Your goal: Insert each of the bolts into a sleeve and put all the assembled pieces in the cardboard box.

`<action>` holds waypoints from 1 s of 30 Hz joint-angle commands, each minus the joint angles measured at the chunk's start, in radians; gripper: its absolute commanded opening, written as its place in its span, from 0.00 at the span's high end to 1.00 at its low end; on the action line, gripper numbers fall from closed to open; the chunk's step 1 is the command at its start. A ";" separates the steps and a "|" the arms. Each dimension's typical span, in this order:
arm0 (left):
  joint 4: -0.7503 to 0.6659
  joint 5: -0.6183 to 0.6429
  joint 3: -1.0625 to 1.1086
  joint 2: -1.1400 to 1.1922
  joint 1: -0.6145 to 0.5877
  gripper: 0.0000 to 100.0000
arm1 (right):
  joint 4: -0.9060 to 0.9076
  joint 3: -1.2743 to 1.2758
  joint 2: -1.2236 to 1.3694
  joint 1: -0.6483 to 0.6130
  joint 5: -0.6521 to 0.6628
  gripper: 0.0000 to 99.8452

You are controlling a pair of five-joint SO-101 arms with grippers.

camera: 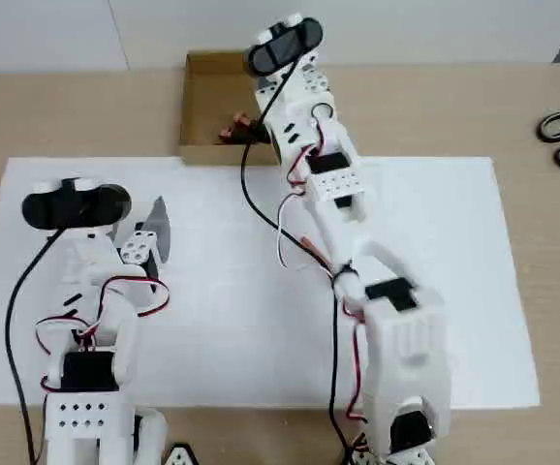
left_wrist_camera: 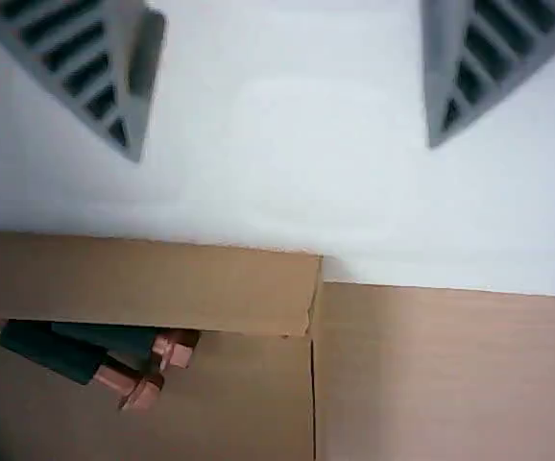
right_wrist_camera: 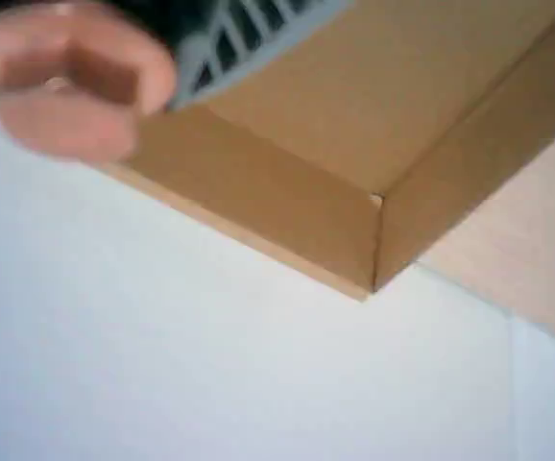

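Cardboard box [left_wrist_camera: 143, 283] holds two sleeved bolts [left_wrist_camera: 105, 375], seen from the left wrist.

Overhead camera looks down; both close wrist cameras share the cardboard box [right_wrist_camera: 258, 197]

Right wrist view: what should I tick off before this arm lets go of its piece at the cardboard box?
1. Right gripper holds a piece: ok. A copper bolt head sits right beside its grey finger.
2. Held bolt is sleeved: cannot tell. The part behind the head is a dark blur.
3. Gripper is over the cardboard box: ok in the high view, near the wall farthest from the arms.
4. Room in the box: ok. Two assembled pieces lie by the wall nearest the arms, with bare floor beside them.
5. Left gripper is out of the way: ok. Its fingers are open over the white sheet, short of the box.
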 commanded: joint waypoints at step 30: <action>-0.023 -0.006 -0.005 -0.009 0.006 0.82 | 0.332 -0.882 0.697 -0.038 0.198 0.97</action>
